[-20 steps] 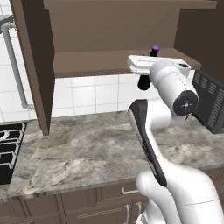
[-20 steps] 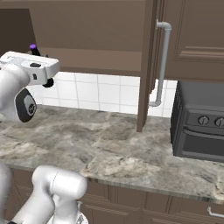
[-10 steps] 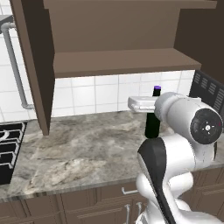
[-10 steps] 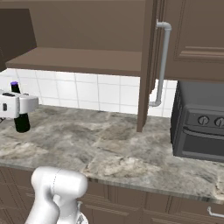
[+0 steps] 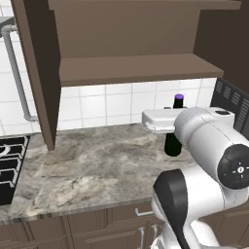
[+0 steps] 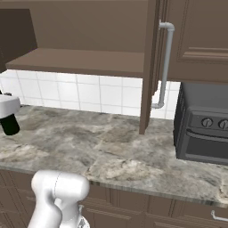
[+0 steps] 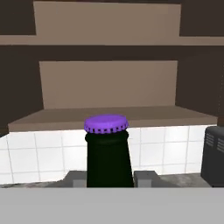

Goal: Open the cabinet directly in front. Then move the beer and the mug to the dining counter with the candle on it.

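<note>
**A:** So where's the beer [image 7: 108, 151] right now?

**B:** Clamped in the gripper [image 7: 109, 178]. From the hand view you see a dark finger pressed on either side of the bottle, purple cap sticking up between them. From the left base view it's upright over the right part of the stone countertop [image 5: 92, 163], its base down near the surface; can't tell if it's touching.

**A:** Cabinet open?

**B:** Yep, the cabinet [image 5: 131, 68] has both doors swung out. Left door [image 5: 36, 73] hangs edge-on over the counter with its silver bar handle [image 5: 17, 73] facing away, and the right door [image 6: 150, 67] juts out the same way on the other side. Lower shelf looks bare from here.

**A:** Anything crowding it?

**B:** A black toaster oven [image 6: 202, 124] sits on the counter just right of the bottle, vented side facing it. Stove grates [image 5: 9, 168] are well off at the far left. White tile backsplash [image 5: 102, 104] runs behind. The arm's own big white hand and wrist block part of the bottle in the left view.
</note>
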Robot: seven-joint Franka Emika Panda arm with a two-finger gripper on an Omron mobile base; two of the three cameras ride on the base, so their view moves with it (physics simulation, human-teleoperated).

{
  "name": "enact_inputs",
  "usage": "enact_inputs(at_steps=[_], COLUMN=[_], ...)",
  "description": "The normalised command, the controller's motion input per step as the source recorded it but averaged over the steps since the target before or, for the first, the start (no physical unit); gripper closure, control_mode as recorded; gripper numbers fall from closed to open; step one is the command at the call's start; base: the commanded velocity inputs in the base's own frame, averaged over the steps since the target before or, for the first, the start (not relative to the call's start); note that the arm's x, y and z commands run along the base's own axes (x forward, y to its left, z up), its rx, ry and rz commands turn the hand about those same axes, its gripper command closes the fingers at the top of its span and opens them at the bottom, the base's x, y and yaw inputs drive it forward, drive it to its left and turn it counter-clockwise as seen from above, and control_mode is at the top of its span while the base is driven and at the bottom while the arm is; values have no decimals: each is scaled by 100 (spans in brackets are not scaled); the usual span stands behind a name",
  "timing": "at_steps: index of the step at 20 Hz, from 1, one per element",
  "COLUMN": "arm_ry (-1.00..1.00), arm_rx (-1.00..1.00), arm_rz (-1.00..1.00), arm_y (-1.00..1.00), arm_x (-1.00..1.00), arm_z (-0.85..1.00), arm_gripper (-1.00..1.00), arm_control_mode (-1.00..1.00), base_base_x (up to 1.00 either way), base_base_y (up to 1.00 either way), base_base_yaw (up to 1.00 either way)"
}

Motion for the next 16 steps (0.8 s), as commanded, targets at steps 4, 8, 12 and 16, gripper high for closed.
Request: enact_inputs(at_steps=[4, 8, 12, 16], arm_ry=[3, 4, 0, 0], arm_rx=[0, 0, 0, 0], arm_rz=[0, 0, 0, 0], arm_y=[0, 2, 0, 0], arm_x=[-15, -25, 0, 0], arm_z=[-5, -13, 0, 0], arm_gripper=[100, 100, 100, 100], arm_control_mode=[-100, 100, 100, 100], base_base_x=[0, -75, -100, -72], base_base_y=[0, 19, 47, 31], base_base_yaw=[0, 0, 14, 62])
